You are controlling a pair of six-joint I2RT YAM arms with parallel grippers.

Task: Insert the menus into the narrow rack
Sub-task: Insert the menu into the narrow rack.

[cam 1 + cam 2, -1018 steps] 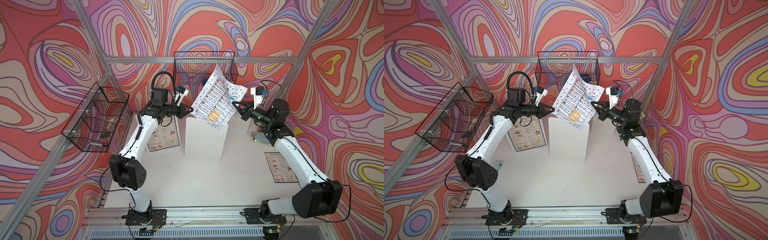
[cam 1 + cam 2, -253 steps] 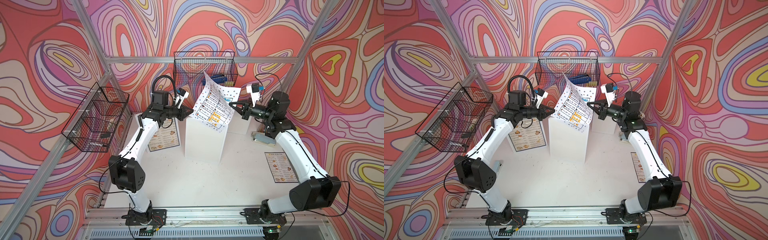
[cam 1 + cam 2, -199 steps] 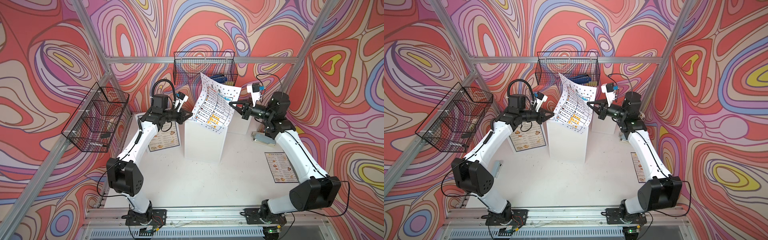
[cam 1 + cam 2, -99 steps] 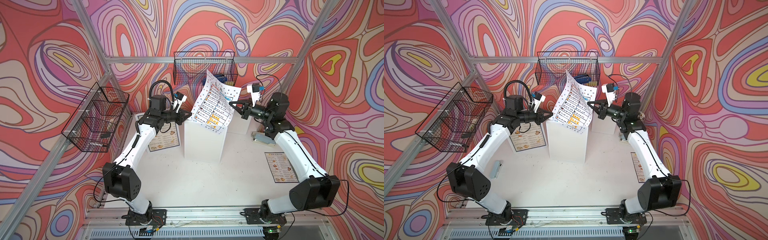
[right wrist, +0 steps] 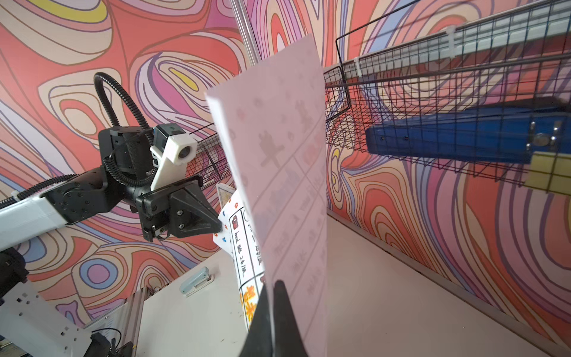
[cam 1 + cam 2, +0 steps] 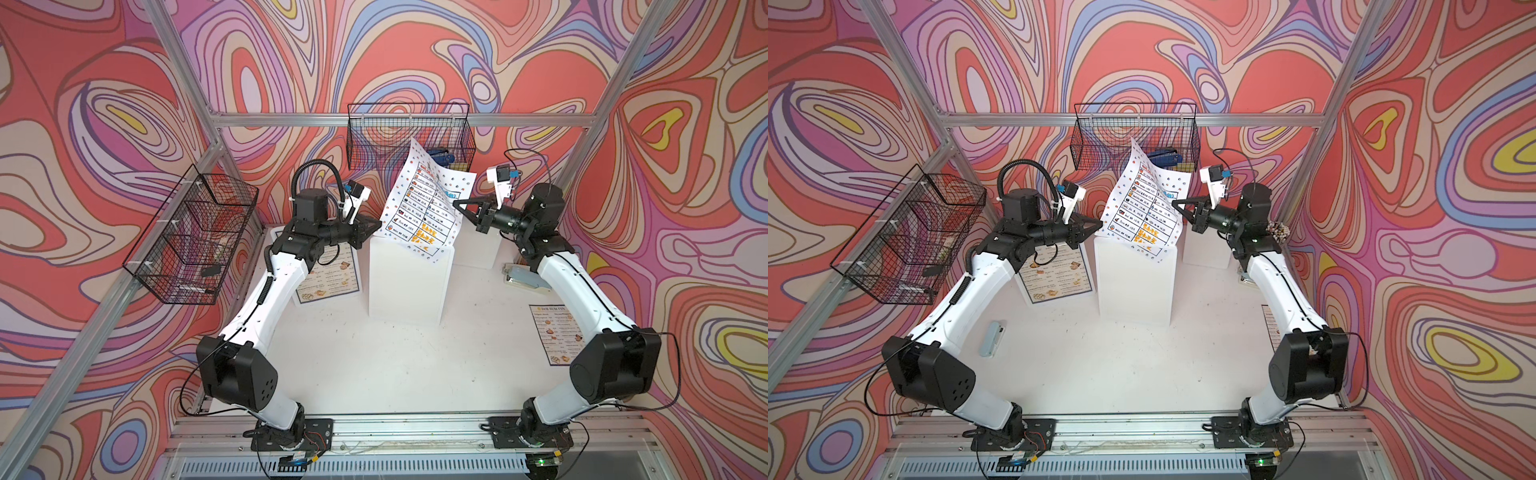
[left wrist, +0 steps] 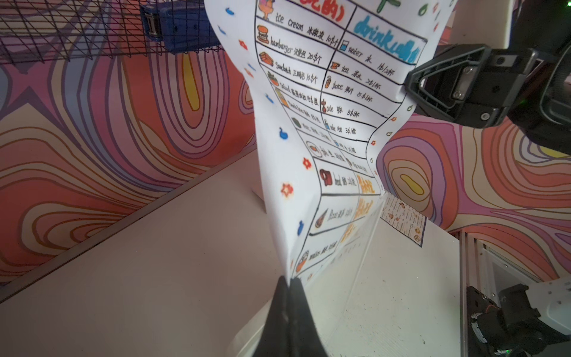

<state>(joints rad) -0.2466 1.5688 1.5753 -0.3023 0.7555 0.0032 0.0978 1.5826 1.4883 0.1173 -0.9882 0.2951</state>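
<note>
Jaws of the left gripper [image 6: 377, 225] and the right gripper [image 6: 457, 203] are clamped on opposite edges of the white menu [image 6: 419, 208], which hangs curved above the white block [image 6: 405, 286], near the wire rack [image 6: 374, 141]. Better to stretch it flat first, then lift it over the rim.

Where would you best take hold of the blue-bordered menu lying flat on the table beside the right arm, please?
Probably its long edge facing the table's middle, approached low from there. The blue-bordered menu lies flat, nothing raised, and its other long edge sits close to the wall. The left pincer and right pincer must first release the white menu.
</note>
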